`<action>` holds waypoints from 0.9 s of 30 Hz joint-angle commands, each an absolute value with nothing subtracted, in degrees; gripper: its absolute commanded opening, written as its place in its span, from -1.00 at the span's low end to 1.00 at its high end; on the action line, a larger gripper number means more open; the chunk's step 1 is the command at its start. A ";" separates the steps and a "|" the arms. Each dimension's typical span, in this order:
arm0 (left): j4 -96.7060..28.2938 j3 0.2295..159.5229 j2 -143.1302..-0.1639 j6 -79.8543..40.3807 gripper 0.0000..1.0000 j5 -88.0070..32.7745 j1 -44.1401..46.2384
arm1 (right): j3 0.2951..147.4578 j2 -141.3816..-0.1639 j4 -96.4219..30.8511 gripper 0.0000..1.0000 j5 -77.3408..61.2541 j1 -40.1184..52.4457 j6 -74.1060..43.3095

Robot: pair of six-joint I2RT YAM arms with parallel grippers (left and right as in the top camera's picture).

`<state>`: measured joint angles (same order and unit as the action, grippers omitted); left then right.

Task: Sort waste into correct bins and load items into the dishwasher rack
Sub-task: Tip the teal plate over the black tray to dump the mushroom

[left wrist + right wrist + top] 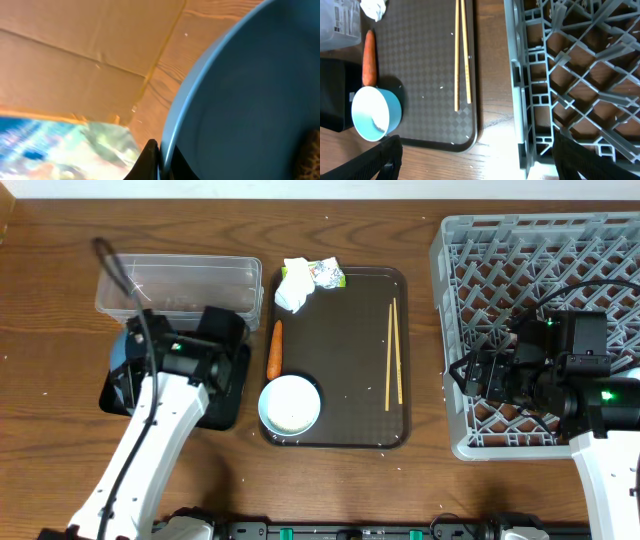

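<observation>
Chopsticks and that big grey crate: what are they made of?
The chopsticks look like pale wood or bamboo: thin, matte, tan sticks. The grey crate looks like moulded plastic: uniform grey colour, a dull sheen and a ribbed lattice floor.

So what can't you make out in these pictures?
Blue plate: overhead, mostly hidden under the left arm.
Black tray: overhead, its contents covered by that arm.
Brown lump: left wrist view, blurred and cut off by the right edge.
Bowl: overhead and right wrist, any rice inside too small to tell.
Left gripper: left wrist view, only fingertips show at the bottom edge.
</observation>
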<state>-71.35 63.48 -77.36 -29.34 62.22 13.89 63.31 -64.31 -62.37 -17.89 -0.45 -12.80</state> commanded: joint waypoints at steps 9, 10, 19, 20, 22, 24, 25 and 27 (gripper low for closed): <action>-67.88 66.35 -77.03 -19.92 -0.88 73.36 16.08 | 63.96 -64.12 -62.63 0.79 -17.37 0.47 -12.80; -67.85 66.35 -77.06 -19.97 -0.88 74.02 16.51 | 63.96 -64.12 -62.61 0.79 -17.37 0.47 -12.80; -67.31 66.30 -77.06 -21.02 -0.88 72.58 18.74 | 63.96 -64.12 -62.63 0.79 -17.37 0.47 -12.80; -67.94 66.30 -77.06 -21.02 -0.88 73.45 18.70 | 63.96 -64.12 -62.63 0.79 -17.37 0.47 -12.80; -68.51 66.30 -77.06 -21.02 -0.88 75.79 18.70 | 63.96 -64.12 -62.65 0.78 -17.37 0.47 -12.80; -68.47 66.30 -77.06 -21.06 -0.89 76.09 18.74 | 63.96 -64.12 -62.63 0.79 -17.37 0.47 -12.80; -68.42 66.30 -77.06 -21.06 -0.88 75.59 18.74 | 63.96 -64.12 -62.59 0.79 -17.37 0.47 -12.80; -68.03 66.30 -77.06 -20.99 -0.88 74.61 18.92 | 63.96 -64.12 -62.43 0.79 -17.34 0.45 -12.80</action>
